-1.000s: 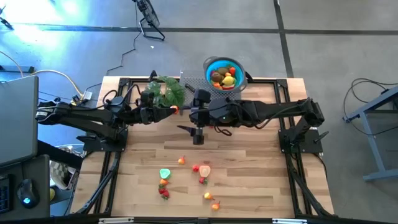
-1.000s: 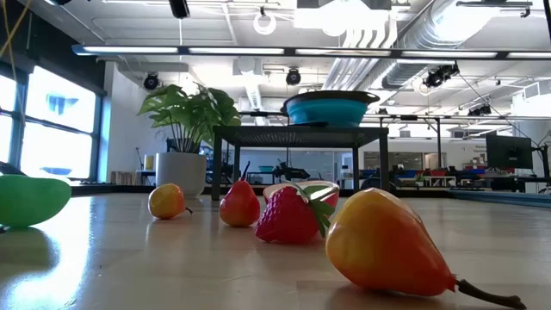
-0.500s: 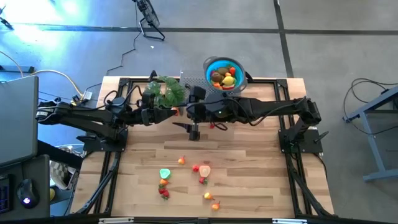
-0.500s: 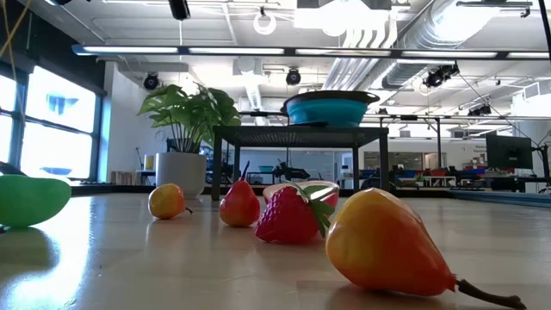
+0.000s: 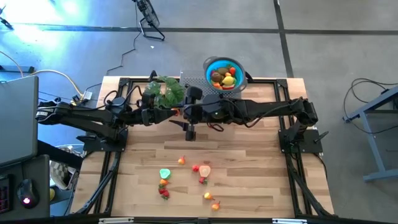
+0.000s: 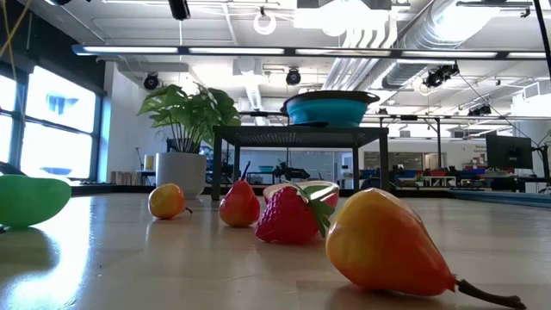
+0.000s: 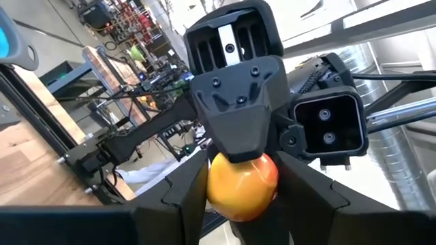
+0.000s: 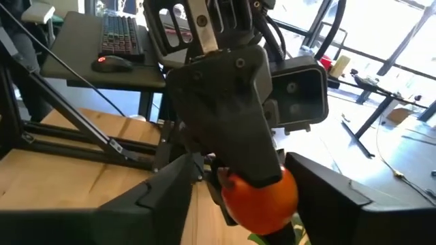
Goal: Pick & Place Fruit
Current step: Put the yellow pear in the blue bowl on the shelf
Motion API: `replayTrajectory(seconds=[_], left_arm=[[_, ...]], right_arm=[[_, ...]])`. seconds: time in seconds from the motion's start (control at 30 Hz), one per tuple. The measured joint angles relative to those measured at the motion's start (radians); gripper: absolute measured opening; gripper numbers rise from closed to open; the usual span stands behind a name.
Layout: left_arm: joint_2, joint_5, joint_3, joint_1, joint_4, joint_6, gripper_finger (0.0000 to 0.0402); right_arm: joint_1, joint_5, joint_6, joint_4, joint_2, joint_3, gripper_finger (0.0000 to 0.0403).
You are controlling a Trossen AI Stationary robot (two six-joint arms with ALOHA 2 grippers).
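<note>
Left gripper [image 5: 168, 112]: is hovering above the table's far part, just beside the leafy plant [image 5: 165, 91]; its fingers are closed on an orange fruit [image 7: 242, 187].
Right gripper [image 5: 185, 114]: is facing the left gripper nose to nose; its fingers are standing wide to either side of the same fruit, one apparently not touching it.
Step in hand: appears to be a mid-air handover from left arm to right, not yet completed.
Done so far: the blue bowl [image 5: 210, 63], on a raised dark stand at the far edge, is already holding several fruits [image 5: 225, 77].
Left to do: about nine pieces are lying on the table [image 5: 261, 168] near the front, among them a green piece [image 5: 165, 173], a strawberry [image 6: 290, 215] and an orange pear-shaped piece [image 6: 387, 245].
Progress: judged roughly midway; the held fruit is awaiting delivery.
</note>
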Motion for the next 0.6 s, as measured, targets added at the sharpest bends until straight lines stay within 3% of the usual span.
replayTrajectory(seconds=[0.37,0.6], left_arm=[[0.000,0.023,0.000,0.000,-0.001,0.000,0.0155],[0.000,0.020,0.000,0.000,0.000,0.008,0.0155]], right_arm=[[0.001,0.029,-0.024,-0.016,0.000,0.000,0.0122],[0.004,0.028,-0.040,-0.017,0.000,0.000,0.0124]])
